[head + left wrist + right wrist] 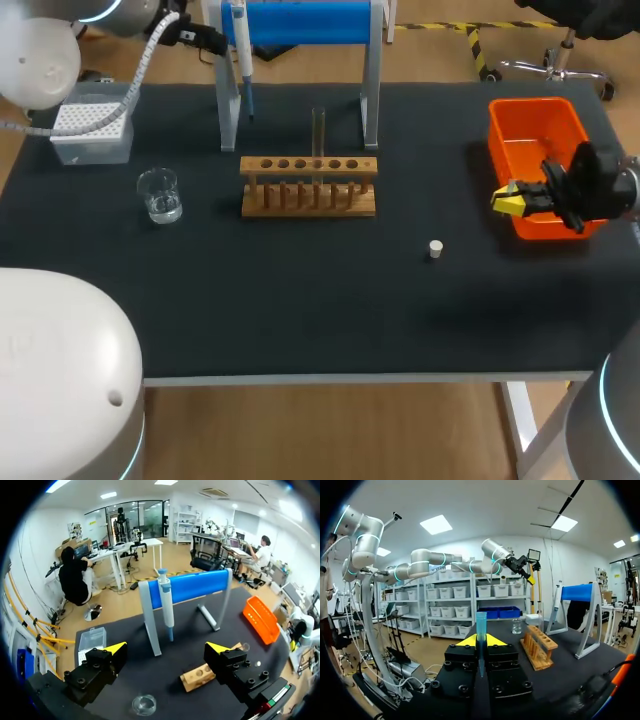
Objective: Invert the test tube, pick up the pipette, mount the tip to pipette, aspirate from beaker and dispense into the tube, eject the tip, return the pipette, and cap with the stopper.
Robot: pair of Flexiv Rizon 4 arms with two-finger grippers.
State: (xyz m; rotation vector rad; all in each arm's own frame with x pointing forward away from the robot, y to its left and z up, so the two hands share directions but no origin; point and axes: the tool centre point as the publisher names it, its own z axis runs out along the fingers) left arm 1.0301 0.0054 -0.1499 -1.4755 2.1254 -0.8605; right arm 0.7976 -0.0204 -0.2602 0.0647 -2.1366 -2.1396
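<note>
The blue-and-white pipette [240, 50] [166, 605] hangs on the blue stand [300, 20] [195, 585]. My left gripper [167, 647] is open just in front of it, with the pipette ahead and between the finger lines but untouched. A clear test tube [318, 130] stands upright in the wooden rack [308, 185] [200, 675] [540, 647]. The glass beaker [160, 195] [144, 705] [516, 626] sits left of the rack. A small white stopper [435, 249] [257, 664] lies to the rack's right. My right gripper [510, 200] [481, 640] is shut on a pale blue pipette tip [481, 625].
A grey tip box [92, 125] [92, 640] stands at the back left. The orange bin [530, 140] [261, 620] sits at the right, and my right gripper hovers at its near left side. Dark mat covers the table.
</note>
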